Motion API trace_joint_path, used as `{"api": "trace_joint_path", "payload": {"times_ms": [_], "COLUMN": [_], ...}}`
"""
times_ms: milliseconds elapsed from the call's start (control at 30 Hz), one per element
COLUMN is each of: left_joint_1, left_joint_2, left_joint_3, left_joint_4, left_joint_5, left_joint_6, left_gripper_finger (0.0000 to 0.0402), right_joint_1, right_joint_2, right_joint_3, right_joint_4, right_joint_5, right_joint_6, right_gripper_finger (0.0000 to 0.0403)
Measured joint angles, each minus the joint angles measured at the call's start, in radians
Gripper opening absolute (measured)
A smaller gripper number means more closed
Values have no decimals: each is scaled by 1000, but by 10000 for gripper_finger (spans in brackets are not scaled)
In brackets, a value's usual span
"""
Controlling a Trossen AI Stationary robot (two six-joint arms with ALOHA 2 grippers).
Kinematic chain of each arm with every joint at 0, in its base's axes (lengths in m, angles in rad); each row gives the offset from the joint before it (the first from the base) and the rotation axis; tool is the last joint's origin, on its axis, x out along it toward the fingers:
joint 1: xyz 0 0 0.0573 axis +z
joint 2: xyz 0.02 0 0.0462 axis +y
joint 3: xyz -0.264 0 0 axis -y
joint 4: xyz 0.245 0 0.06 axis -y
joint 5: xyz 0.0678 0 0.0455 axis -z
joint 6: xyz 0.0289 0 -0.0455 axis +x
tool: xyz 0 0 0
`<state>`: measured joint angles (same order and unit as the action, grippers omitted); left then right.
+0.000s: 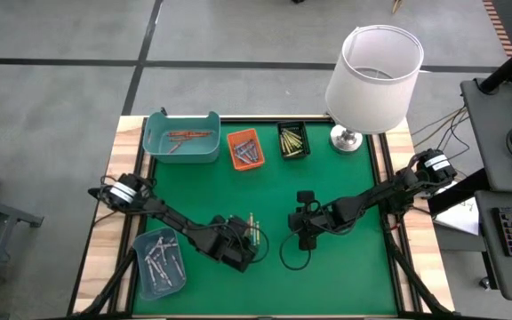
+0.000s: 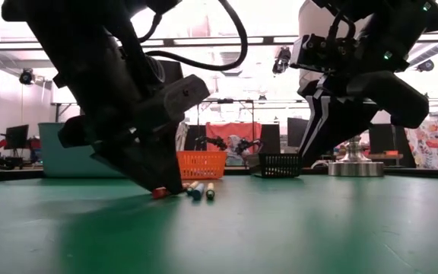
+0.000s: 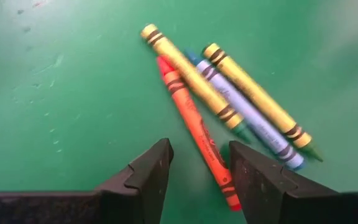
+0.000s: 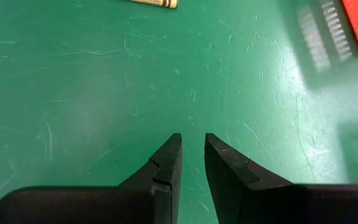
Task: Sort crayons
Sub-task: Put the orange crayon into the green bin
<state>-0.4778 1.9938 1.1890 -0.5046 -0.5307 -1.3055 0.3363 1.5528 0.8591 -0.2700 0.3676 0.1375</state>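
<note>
The left gripper (image 3: 197, 171) hovers low over the green mat (image 1: 327, 267), fingers apart and straddling the near end of the red-orange crayon (image 3: 197, 127). That crayon lies touching a yellow crayon (image 3: 191, 78) in a loose cluster with a blue crayon (image 3: 247, 115) and a second yellow one (image 3: 257, 96). Risk: closing here could pinch or drag the neighbour — the sticks lie side by side. The right gripper (image 4: 191, 162) waits nearby, fingers narrowly parted — empty.
</note>
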Motion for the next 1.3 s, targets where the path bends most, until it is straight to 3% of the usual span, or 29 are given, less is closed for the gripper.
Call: {"api": "trace_joint_path", "payload": {"times_ms": [367,767,1300], "left_joint_1": [-11,-21,-31], "left_joint_2": [-4,-3,-141], "left_joint_3": [0,-2,-12], "left_joint_4": [-119,-178,-280], "left_joint_5": [52,72,65], "left_joint_6": [-21,-16,36], "left_gripper_finger": [121,7,2], "right_joint_1": [0,0,0], "right_joint_2": [0,0,0], "right_joint_3": [0,0,0], "right_joint_4": [28,80,87], "right_joint_5": [0,0,0], "right_joint_6": [-22,-52,-76], "right_gripper_finger": [59,59,59]}}
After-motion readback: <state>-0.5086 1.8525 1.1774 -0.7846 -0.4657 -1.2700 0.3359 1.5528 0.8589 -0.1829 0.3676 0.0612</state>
